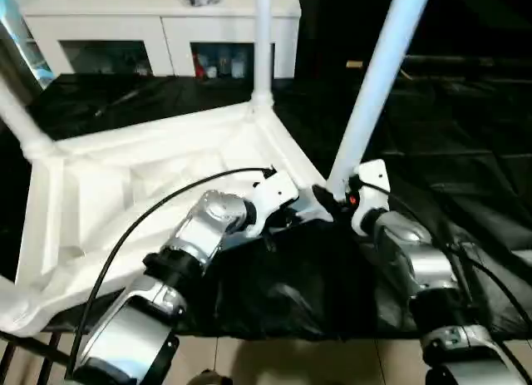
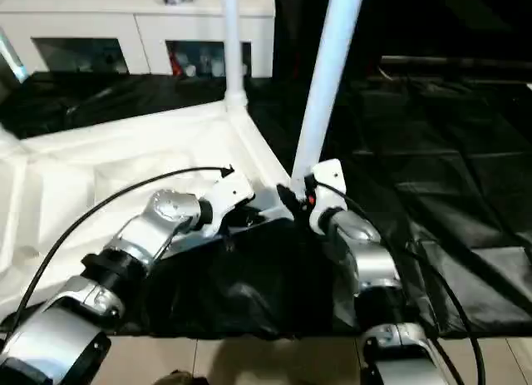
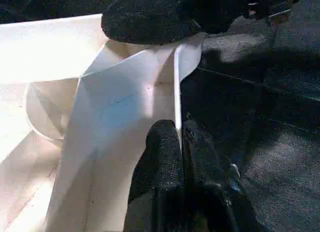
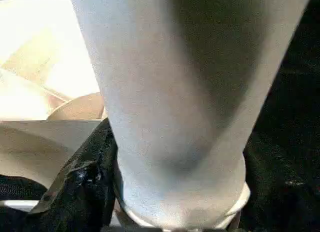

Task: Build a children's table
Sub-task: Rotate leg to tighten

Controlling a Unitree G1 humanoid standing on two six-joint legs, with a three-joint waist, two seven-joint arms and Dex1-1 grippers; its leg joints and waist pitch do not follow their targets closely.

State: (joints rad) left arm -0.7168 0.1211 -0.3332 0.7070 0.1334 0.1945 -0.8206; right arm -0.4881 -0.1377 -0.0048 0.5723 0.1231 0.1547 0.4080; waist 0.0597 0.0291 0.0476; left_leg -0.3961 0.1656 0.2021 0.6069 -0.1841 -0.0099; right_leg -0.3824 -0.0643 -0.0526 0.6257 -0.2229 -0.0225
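Note:
The white tabletop [image 1: 125,177] lies upside down on the black-covered work table, ribbed underside up. One white leg [image 1: 263,44] stands in its far corner socket and another [image 1: 17,111] rises at the left corner. At the near right corner my right gripper [image 1: 337,194] is shut on a third leg [image 1: 374,86], low down near its end; this leg leans to the right. In the right wrist view the leg [image 4: 185,101] has a black finger [image 4: 85,182] beside it. My left gripper [image 3: 180,142] is shut on the tabletop's thin rim [image 3: 176,81] next to that corner.
A white cabinet [image 1: 158,27] with glass doors stands behind the work table. The black cover [image 1: 465,152] stretches out to the right of the tabletop. The work table's near edge and the floor [image 1: 274,360] lie just below my forearms. A black cable [image 1: 150,210] loops over my left arm.

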